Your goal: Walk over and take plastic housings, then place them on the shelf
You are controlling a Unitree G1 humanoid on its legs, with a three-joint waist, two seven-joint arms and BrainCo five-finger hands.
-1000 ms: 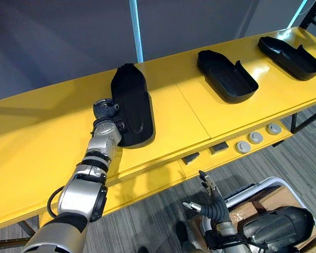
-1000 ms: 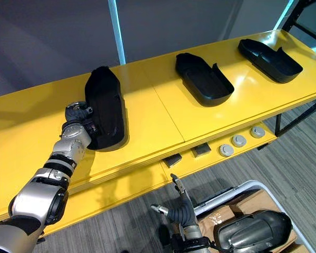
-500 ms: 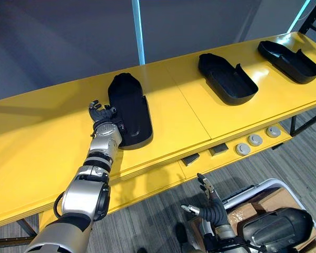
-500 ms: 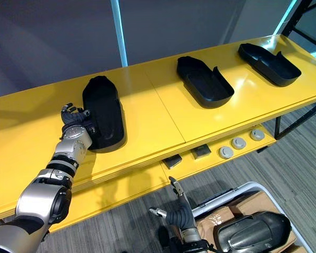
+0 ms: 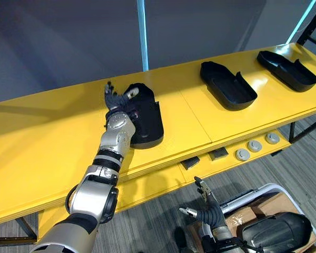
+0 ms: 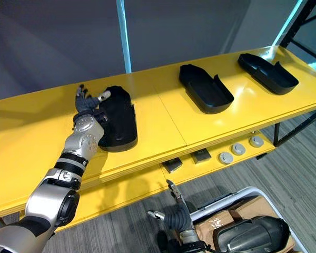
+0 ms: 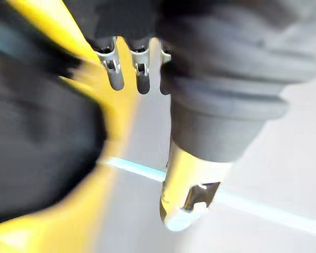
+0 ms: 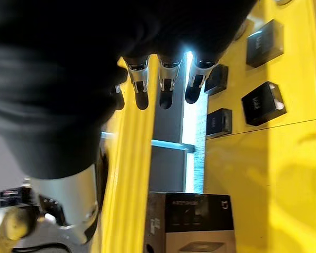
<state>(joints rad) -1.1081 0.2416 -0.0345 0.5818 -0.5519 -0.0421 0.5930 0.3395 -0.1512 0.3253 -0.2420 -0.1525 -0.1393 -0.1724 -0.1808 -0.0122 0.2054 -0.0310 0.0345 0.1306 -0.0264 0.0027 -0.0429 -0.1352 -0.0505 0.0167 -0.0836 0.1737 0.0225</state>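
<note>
**Left hand open beside the left housing; all three housings on the shelf**

Long yellow shelf [image 5: 42, 147] runs across the head views. A grey wall stands behind it, with a vertical pale-blue light strip [image 5: 143, 31].

Three black moulded-plastic shells lie on the shelf's top surface, well apart from one another:
- Left black plastic housing [image 5: 147, 118]: near the shelf's middle seam, toward its front half.
- Middle black plastic housing [image 5: 229, 87]: further toward the shelf's right end, hollow side up.
- Right black plastic housing [image 5: 287, 63]: close to the shelf's right end, hollow side up.

Left hand [image 5: 116, 108] is over the shelf top, just beside the side wall of the left black plastic housing.
- Fingers [image 5: 111, 96] are straight and point up.
- The thumb stretches out over the shell's rim, and nothing is clasped.
- Cannot tell whether the palm actually touches the shell.
- The left wrist view also shows straight fingers, with a dark blurred mass alongside.

Right hand [image 5: 206, 211] is low, below the shelf's front edge, over grey striped carpet [image 5: 147, 221].
- Fingers are loosely spread and empty.
- The right wrist view shows them straight too.

On the shelf's lower ledge are three round grey buttons [image 5: 255, 146] and at least four small dark rectangular blocks [image 5: 218, 153] beside them.

A white-framed cart holding brown cardboard [image 5: 274, 197] stands on the carpet below the shelf's right part.
</note>
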